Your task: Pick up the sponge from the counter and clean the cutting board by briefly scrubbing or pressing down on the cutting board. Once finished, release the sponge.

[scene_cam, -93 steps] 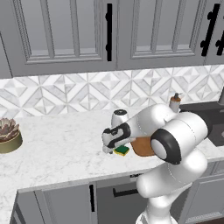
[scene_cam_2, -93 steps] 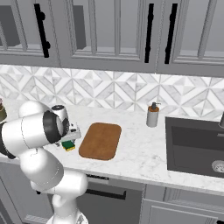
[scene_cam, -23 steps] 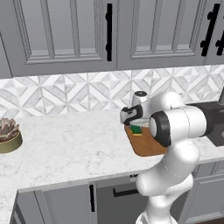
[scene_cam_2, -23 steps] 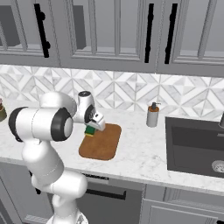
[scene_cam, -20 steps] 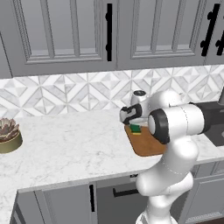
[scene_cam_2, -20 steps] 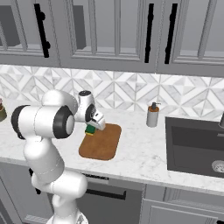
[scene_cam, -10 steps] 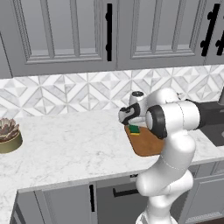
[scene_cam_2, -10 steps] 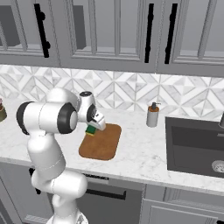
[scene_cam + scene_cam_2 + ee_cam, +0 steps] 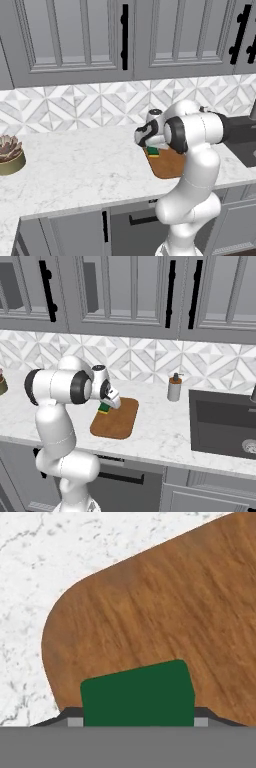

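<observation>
The broad white marble-look counter [image 9: 75,170] carries the flat reddish-brown wooden cutting board [image 9: 116,420]. On the board's far left corner sits the small green-topped yellow sponge [image 9: 104,408], clamped between the closed-in fingers of the two-finger gripper [image 9: 107,404], pressing down on the wood.

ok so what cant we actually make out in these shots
- Whether the sponge touches the cutting board: hand view shows its green top; the underside is hidden.
- Gripper fingers: hand view cuts them off at the bottom edge; only the tips show on both sides of the sponge.
- Near right part of the board: left base view, behind the arm.
- Plant pot: cut by the left edge.
</observation>
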Controlling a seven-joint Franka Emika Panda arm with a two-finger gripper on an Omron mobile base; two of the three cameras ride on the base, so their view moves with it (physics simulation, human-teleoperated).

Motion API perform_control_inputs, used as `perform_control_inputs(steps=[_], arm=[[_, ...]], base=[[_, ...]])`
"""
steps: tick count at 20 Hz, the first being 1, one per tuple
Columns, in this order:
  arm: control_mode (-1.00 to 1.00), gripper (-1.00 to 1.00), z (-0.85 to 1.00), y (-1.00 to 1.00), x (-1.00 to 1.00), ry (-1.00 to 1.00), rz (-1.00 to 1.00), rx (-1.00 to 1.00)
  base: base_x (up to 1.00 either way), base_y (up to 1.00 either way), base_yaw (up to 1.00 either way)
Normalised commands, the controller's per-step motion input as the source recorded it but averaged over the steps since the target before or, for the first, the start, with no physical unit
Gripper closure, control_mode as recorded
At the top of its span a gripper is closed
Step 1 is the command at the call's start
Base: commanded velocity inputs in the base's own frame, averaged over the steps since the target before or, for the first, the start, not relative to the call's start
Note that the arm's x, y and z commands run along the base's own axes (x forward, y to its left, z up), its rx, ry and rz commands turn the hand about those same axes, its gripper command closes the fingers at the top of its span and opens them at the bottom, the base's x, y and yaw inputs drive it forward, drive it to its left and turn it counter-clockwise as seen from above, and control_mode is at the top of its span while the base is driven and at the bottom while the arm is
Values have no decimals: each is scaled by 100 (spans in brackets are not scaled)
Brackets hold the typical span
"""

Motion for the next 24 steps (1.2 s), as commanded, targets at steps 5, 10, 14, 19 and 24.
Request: perform_control_inputs(steps=[5,10,14,19,24], arm=[[-100,100,-33,0,-8,0,0,0],[-100,100,-24,0,-54,0,-4,0],[-100,100,-29,0,-61,0,-3,0],[-100,100,-32,0,-67,0,-3,0],[-100,100,-30,0,-71,0,-2,0]], base=[[0,0,0],[0,0,0],[0,0,0],[0,0,0],[0,0,0]])
